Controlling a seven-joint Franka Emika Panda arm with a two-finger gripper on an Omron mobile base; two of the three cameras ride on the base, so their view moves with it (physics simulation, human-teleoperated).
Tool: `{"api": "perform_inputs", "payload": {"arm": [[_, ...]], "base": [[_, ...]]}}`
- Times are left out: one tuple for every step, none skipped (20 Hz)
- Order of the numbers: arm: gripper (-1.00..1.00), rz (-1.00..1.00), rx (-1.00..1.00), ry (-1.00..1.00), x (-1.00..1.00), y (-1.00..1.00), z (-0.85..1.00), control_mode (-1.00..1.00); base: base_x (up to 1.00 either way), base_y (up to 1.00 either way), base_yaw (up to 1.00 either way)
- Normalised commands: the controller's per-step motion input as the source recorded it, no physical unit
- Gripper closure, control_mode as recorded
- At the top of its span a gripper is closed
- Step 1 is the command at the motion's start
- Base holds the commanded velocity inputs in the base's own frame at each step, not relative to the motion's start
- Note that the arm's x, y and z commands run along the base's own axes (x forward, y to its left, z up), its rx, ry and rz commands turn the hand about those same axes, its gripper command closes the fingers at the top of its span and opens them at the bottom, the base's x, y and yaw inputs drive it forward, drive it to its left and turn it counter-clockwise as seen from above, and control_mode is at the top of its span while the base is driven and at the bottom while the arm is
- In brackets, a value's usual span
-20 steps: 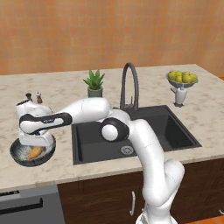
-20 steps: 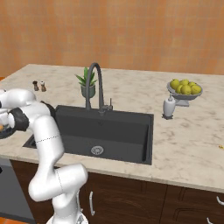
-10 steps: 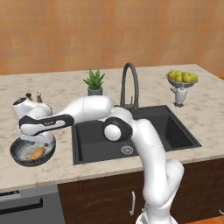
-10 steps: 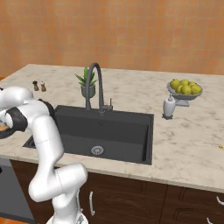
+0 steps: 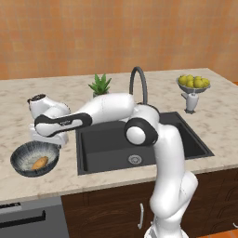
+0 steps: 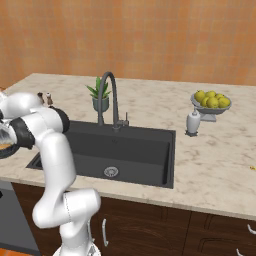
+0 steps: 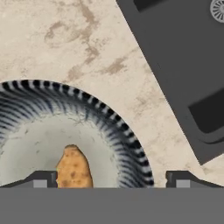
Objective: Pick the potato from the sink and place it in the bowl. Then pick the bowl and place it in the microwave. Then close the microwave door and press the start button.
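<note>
Potato lies in the bowl, off at your gripper's seven o'clock; its jaws are spread wide because the drop is done.

At my twelve o'clock stands a potted plant; toward two, a fruit bowl and perhaps a soap bottle.

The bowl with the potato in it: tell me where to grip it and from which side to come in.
Grip the bowl by its rim, likely the stretch nearest the sink, coming down from above with one finger inside and one outside. It sits upright, wide and shallow, too broad to span, and the potato lies mid-bowl, leaving the rim free. The gripper hangs open above.
</note>
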Motion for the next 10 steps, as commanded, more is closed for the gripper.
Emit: {"api": "perform_inputs", "payload": {"arm": [[-1.00, 0.10, 0.09, 0.00, 0.00, -0.37, -0.18, -1.00], [-1.00, 0.12, 0.07, 0.00, 0.00, -0.22, -0.35, -1.00], [-1.00, 0.15, 0.07, 0.00, 0.00, -0.06, -0.39, -1.00], [-1.00, 0.15, 0.08, 0.00, 0.00, 0.00, -0.33, -1.00], [-1.00, 0.15, 0.09, 0.00, 0.04, 0.00, -0.30, -1.00], [-1.00, 0.14, 0.08, 0.00, 0.04, 0.00, -0.26, -1.00], [-1.00, 0.13, 0.09, 0.00, 0.09, 0.03, -0.24, -1.00], [-1.00, 0.11, 0.08, 0.00, 0.19, 0.11, -0.21, -1.00], [-1.00, 0.10, 0.08, 0.00, 0.24, 0.12, -0.19, -1.00], [-1.00, 0.09, 0.06, 0.00, 0.26, 0.14, -0.19, -1.00]], "base": [[0.00, 0.00, 0.00], [0.00, 0.00, 0.00], [0.00, 0.00, 0.00], [0.00, 0.00, 0.00], [0.00, 0.00, 0.00], [0.00, 0.00, 0.00], [0.00, 0.00, 0.00], [0.00, 0.00, 0.00], [0.00, 0.00, 0.00], [0.00, 0.00, 0.00]]}}
